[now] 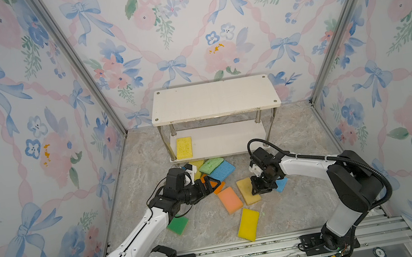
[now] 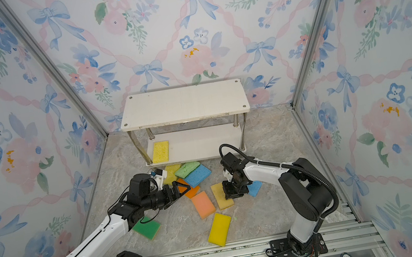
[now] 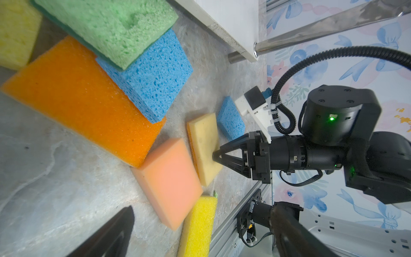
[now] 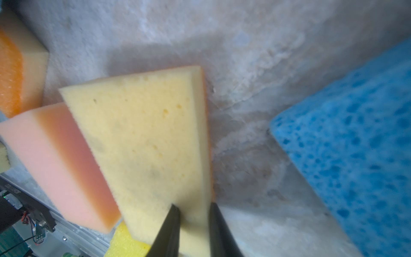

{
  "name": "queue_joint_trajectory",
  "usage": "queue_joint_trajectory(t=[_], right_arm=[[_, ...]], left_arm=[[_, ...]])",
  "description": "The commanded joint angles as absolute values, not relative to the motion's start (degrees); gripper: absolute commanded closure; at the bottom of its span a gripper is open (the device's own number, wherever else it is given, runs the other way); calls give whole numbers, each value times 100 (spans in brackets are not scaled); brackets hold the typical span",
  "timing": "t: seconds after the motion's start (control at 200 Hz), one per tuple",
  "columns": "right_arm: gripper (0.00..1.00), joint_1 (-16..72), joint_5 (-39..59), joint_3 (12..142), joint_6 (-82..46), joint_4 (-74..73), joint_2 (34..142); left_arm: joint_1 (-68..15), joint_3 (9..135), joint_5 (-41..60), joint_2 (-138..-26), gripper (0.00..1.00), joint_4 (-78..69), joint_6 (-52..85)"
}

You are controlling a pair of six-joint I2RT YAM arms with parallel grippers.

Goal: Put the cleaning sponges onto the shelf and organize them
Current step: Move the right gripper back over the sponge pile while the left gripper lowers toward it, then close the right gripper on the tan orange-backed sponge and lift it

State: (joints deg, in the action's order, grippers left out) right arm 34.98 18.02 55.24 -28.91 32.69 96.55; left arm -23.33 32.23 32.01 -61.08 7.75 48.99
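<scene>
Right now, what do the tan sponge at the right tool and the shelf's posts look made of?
Tan sponge: soft matte foam, visibly pored, with a thin orange backing layer. Shelf posts: probably polished metal, mirror-bright with streaky reflections.

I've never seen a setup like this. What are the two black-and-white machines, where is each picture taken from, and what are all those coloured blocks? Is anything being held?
These are two robot arms, each ending in a two-fingered gripper. Two pictures look down on the whole booth from nearly one spot; the other two come from a camera on each arm's wrist. The blocks are cleaning sponges, meant for the white two-tier shelf. One yellow sponge lies on its lower board; the rest lie on the marbled floor, among them a light green sponge atop a blue sponge, an orange sponge and a peach sponge. The right gripper pinches the edge of the tan sponge. The left gripper is open and empty, near the orange sponge.
</scene>
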Motion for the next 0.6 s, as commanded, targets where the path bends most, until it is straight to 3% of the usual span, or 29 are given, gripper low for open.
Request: queue_joint_trajectory(t=[0.0, 0.22, 0.595], right_arm=[[85, 3553, 1672, 5342, -2898, 3269, 9582], [96, 3526, 1499, 5373, -2897, 3516, 9083], [97, 3622, 1932, 6537, -2989, 4227, 8482]], left_arm=[[-2338, 3252, 3250, -6025, 2, 690, 4946], [-2377, 3221, 3260, -6010, 2, 529, 4982], [-2586, 2997, 3219, -5996, 6, -1080, 5763]])
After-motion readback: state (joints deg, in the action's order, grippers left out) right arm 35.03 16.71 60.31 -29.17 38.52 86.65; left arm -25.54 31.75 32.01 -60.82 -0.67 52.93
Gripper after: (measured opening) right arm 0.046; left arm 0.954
